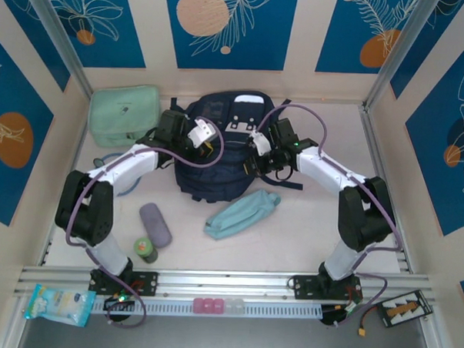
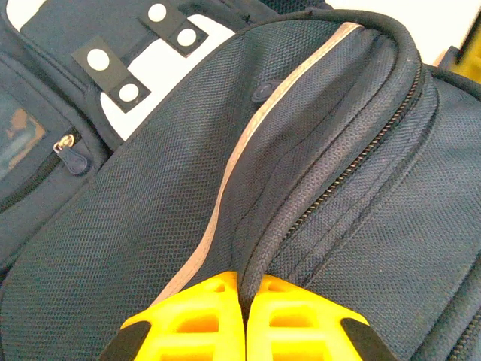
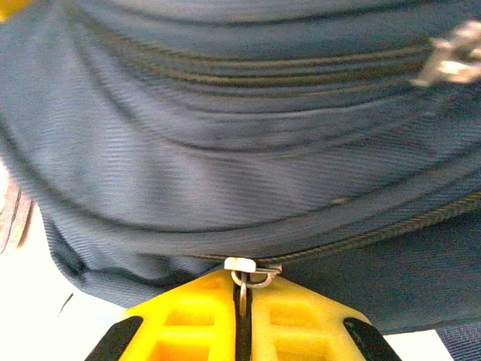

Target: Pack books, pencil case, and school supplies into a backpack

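Note:
The navy backpack (image 1: 217,154) lies at the back middle of the table with its white patches (image 2: 161,71) up. My left gripper (image 1: 205,134) is shut on a fold of the backpack's piping (image 2: 252,267), its yellow fingers (image 2: 203,320) pinching the dark cord. My right gripper (image 1: 258,144) is shut on the metal zipper pull (image 3: 242,280) at the backpack's side seam. The light-blue pencil case (image 1: 241,213) lies in front of the backpack. The greyish-purple supplies case (image 1: 155,224) rests to its left. The books are out of view.
A mint-green bag (image 1: 124,115) sits at the back left. A small green bottle (image 1: 144,249) stands near the left arm's base. A metal rail (image 1: 227,283) runs along the near edge, with a packet (image 1: 57,305) below it at the left.

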Controlling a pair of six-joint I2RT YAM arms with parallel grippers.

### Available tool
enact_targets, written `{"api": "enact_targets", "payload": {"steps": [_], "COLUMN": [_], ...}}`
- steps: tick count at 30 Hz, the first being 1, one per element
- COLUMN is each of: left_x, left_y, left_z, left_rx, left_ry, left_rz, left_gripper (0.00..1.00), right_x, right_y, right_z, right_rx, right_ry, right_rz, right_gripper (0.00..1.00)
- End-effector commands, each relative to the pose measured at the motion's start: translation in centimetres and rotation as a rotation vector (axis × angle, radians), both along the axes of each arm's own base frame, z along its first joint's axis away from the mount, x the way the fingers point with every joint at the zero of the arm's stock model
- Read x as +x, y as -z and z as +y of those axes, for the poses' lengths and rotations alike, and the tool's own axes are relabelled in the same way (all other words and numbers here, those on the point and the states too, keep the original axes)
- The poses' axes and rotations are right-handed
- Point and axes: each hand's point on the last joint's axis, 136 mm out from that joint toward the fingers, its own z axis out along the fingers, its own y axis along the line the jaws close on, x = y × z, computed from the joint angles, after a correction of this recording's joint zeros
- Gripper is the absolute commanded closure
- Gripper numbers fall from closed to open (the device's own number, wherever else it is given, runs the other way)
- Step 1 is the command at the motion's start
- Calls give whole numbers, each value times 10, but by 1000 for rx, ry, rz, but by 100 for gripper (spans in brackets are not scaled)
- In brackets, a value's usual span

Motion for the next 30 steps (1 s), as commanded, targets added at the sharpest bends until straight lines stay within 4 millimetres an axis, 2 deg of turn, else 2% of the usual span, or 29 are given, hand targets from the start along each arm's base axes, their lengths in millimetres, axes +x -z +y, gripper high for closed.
{"api": "enact_targets", "payload": {"steps": [1,5,7,10,11,17,19,22,26,30], "left_x": [13,13,15,17,16,12,10,7,1,-5], "left_y": [-30,-19,-18,-20,-21,-33,-38,-46,-53,-56], "left_z": [-20,-30,-32,-32,-32,-35,-35,-36,-37,-40], "left_rx": [-92,-83,-99,-119,-124,-159,-172,-192,-212,-220], "left_ry": [7,11,2,-12,-12,10,19,36,57,80], "left_rz": [-46,-35,-35,-50,-58,-91,-111,-145,-178,-202], "left_gripper": [95,96,96,97,97,97,96,96,95,95], "right_x": [-28,-45,-48,-42,-39,-19,-8,8,20,33], "right_y": [-16,-25,-25,-26,-32,-80,-81,-67,-60,-59], "right_z": [27,52,55,39,29,-23,-42,-68,-73,-63], "right_rx": [24,97,125,163,199,467,521,577,680,779], "right_ry": [-57,-83,-63,30,67,279,403,611,731,742], "right_rz": [-31,-30,-6,25,33,84,141,299,458,576], "right_gripper": [91,90,90,87,83,46,40,37,36,30]}}
